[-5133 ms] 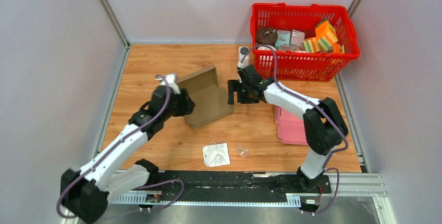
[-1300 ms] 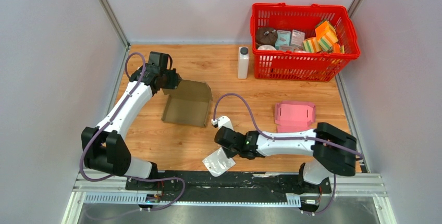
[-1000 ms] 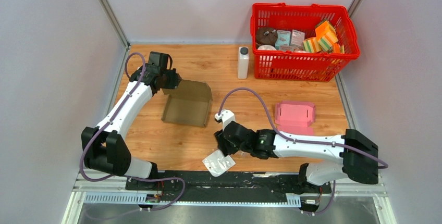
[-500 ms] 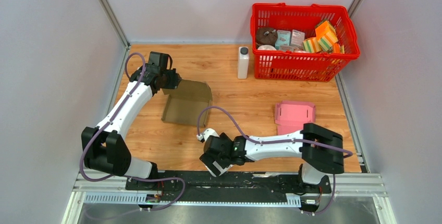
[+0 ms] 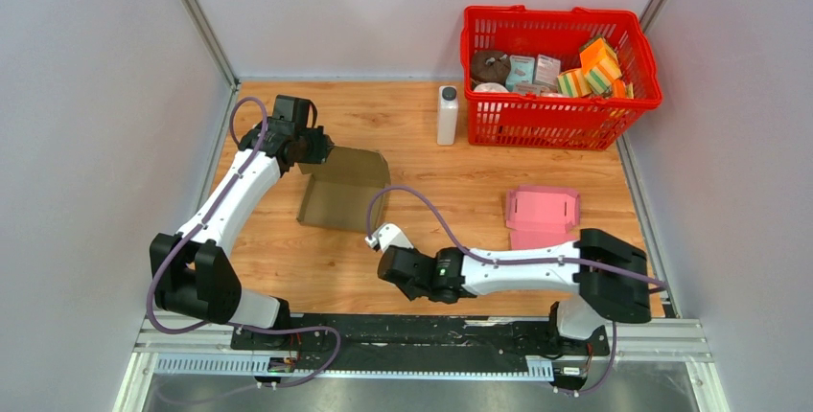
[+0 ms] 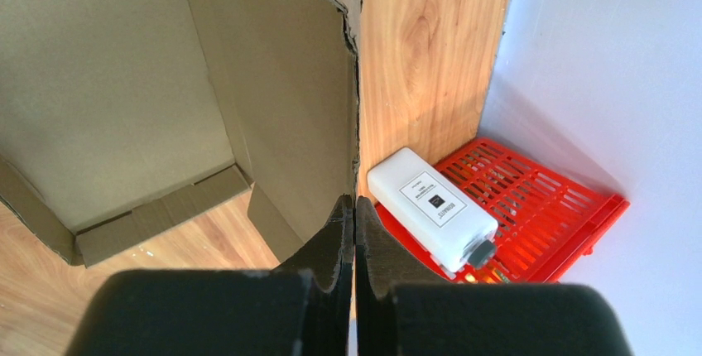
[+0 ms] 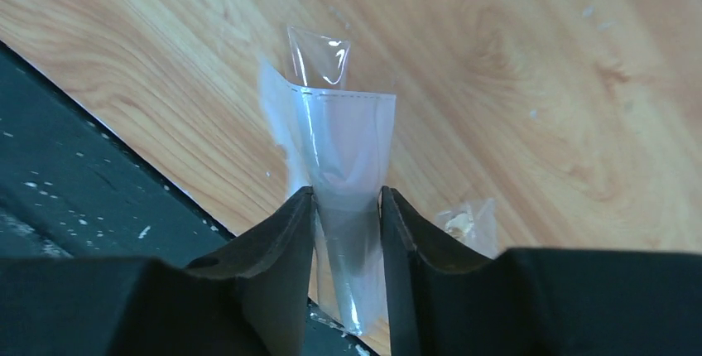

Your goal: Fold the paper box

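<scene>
Left gripper (image 6: 354,203) is clamped tight, jaws pressed together on the torn edge of the cardboard box (image 6: 124,83), right on one raised flap! In the top view that box (image 5: 340,196) sits left of centre on the wooden table (image 5: 451,153), open and only partly formed, one wall standing and a short flap lying along its lower edge. Past the flap, in the left wrist view, a white bottle (image 6: 430,207) stands beside the red basket (image 6: 530,199) at lower right.

Over to the right gripper (image 7: 346,194), low in the middle of the top view, by the black rail (image 7: 83,190). Its fingers (image 7: 294,232) are pinching a clear plastic bag (image 7: 343,141), which rises crumpled from between them (the top camera cannot see it, the arm covers it). A second scrap of clear plastic (image 7: 463,222) lies just beside, at lower right. A pink flat sheet (image 5: 542,213) rests right of centre, well apart from both grippers.
</scene>
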Controlling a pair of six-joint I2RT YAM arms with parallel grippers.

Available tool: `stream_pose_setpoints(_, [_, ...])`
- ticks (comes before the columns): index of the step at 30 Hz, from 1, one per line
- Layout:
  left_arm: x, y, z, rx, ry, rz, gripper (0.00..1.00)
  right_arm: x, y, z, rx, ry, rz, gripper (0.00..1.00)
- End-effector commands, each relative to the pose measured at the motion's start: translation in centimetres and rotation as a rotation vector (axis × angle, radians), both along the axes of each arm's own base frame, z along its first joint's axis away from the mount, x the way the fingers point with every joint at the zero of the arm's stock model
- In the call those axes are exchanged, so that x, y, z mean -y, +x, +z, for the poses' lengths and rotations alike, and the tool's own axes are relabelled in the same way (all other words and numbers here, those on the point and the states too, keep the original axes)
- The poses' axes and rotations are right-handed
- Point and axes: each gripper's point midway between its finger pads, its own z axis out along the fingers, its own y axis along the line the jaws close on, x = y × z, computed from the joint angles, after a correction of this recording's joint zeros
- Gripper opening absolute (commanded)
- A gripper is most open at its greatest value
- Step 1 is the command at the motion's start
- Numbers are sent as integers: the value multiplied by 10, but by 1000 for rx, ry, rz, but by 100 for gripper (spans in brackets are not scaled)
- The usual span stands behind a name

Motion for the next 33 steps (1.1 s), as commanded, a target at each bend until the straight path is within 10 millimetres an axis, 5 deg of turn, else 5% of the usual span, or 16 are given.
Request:
stream_pose_setpoints(1, [-2, 0, 7, 20, -18, 20, 0, -20, 33, 71, 174, 214, -42, 34])
stream_pose_setpoints(6, [1, 0, 5, 12, -56, 35, 0, -55, 85, 121, 273, 401, -66, 32])
stream_pose_setpoints(9, [3, 0, 6, 0, -61, 27, 0, -84, 131, 130, 317, 465, -52, 34])
stream_pose_setpoints(10, [3, 0, 8, -1, -64, 28, 0, -108, 152, 132, 325, 496, -44, 44])
stream_pose_setpoints(13, [2, -2, 4, -10, -65, 42, 0, -125, 199, 131, 359, 481, -23, 78])
stream_pose_setpoints(19, [5, -2, 1, -24, -77, 34, 0, -75, 198, 152, 460, 489, -65, 93])
stream_pose_setpoints(23, [6, -1, -1, -24, -84, 32, 0, -38, 219, 142, 485, 441, -172, 93])
stream_pose_setpoints(26, [2, -2, 1, -17, -69, 41, 0, -32, 239, 137, 502, 429, -229, 93])
stream_pose_setpoints(27, [1, -2, 2, -16, -64, 44, 0, -38, 248, 150, 509, 456, -243, 92])
stream_pose_setpoints(33, [0, -2, 4, -3, -57, 42, 0, -56, 279, 132, 505, 436, -243, 72])
